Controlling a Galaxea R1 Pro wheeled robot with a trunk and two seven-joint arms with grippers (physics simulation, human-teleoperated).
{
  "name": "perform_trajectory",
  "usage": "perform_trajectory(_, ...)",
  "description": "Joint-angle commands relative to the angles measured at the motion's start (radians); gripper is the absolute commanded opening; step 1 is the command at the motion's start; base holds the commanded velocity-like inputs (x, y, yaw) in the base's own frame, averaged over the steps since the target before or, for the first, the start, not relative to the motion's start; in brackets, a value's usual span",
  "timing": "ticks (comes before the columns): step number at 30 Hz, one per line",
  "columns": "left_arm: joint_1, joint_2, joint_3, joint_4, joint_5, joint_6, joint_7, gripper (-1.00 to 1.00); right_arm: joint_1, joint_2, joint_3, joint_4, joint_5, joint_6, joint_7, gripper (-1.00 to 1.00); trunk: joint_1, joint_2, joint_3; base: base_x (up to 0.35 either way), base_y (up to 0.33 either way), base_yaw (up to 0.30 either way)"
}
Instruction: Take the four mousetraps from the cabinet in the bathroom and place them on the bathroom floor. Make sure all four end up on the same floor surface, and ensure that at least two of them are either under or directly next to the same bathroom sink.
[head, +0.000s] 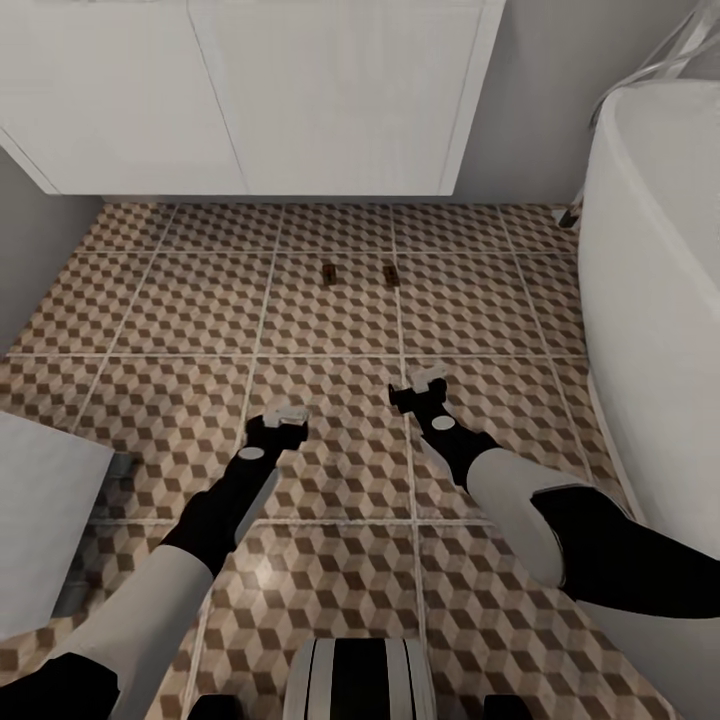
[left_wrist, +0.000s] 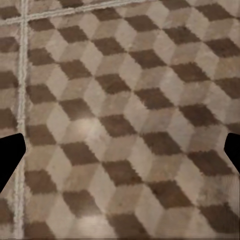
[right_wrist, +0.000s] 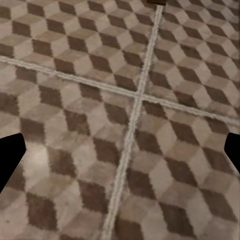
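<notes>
Head view shows you 2 mousetraps (head: 329, 273) (head: 390, 273) lying side by side, a little apart, on the bathroom floor (head: 330, 330), just near of a white vanity (head: 260, 90). A white tub (head: 650, 300) stands at right. Your left gripper (head: 280, 418) and right gripper (head: 425, 384) hover over tiles, jaws spread and empty.

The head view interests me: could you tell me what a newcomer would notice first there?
The bold cube-patterned bathroom floor dominates, with two small mousetraps lying side by side on it, just short of the white cabinet against the far wall. Nearer, the left gripper and right gripper hang over the tiles, both empty, and a white tub curves in at the right.
</notes>
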Motion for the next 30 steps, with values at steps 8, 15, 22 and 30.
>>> perform_trajectory(8,0.066,0.017,-0.003,-0.045,0.009,0.002,0.007,1.0,0.054,0.0,0.008,0.003,0.004,-0.045,-0.008,1.0,-0.004,0.002,0.031,0.0,0.0,0.0)
perform_trajectory(15,0.117,0.047,-0.003,-0.07,0.009,0.0,0.007,1.0,0.099,-0.001,0.008,0.002,0.004,-0.053,-0.008,1.0,-0.007,0.003,0.058,0.0,0.0,0.0)
perform_trajectory(22,0.157,0.062,-0.003,-0.073,0.01,-0.039,0.007,1.0,0.135,-0.004,0.008,0.002,0.004,-0.07,-0.008,1.0,-0.01,0.005,0.085,0.0,0.0,0.0)
perform_trajectory(30,0.208,0.077,-0.003,-0.067,0.011,-0.102,0.008,1.0,0.176,-0.011,0.008,0.002,0.004,-0.1,-0.008,1.0,-0.014,0.007,0.116,0.0,0.0,0.0)
